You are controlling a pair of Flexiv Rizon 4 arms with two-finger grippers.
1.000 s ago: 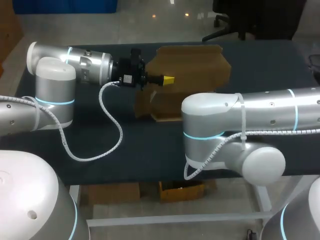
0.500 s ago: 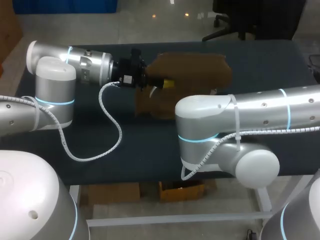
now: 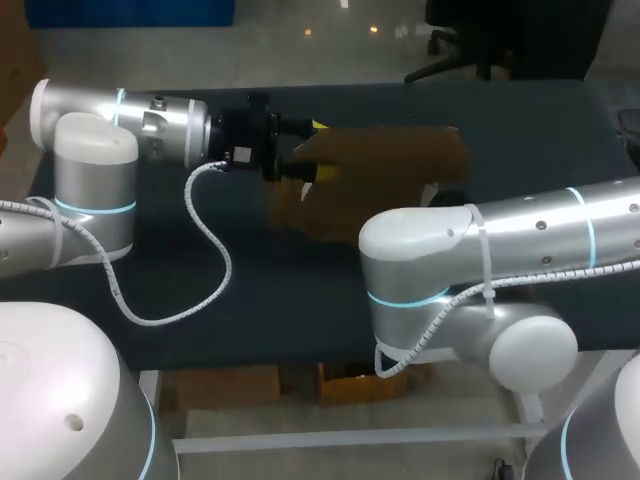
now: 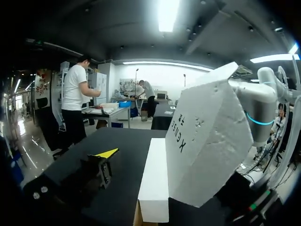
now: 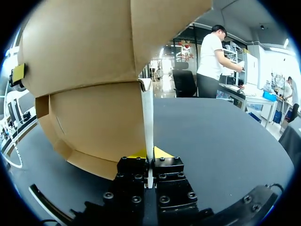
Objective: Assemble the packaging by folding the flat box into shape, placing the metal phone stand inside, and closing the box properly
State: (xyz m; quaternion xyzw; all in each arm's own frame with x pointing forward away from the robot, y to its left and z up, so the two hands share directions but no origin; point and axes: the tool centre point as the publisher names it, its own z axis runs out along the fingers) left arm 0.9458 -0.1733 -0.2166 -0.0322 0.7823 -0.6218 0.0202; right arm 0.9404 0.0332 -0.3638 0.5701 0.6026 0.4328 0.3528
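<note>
Brown box (image 3: 385,175) stood over the middle of the bench (image 3: 300,290), well inside the edges.
Clamped on one thin panel edge by right gripper (image 5: 149,153) — left gripper (image 3: 314,150) spread open at the box's side, one finger (image 4: 101,167) clear.

A box (image 4: 207,141) tilts over the dark surface (image 4: 127,141), its white outer face, marked with dark print, turned this way. A narrow white flap (image 4: 154,183) runs down the box's near edge, with a sliver of brown card at its foot. Whether the box rests on the surface cannot be told. Of the left jaws only one yellow fingertip (image 4: 106,153) shows, on a black finger beside the box's flap side, apart from it with bare surface between. Beyond the box's opposite edge stands my right arm (image 4: 256,101), silver with a lit blue ring.
</note>
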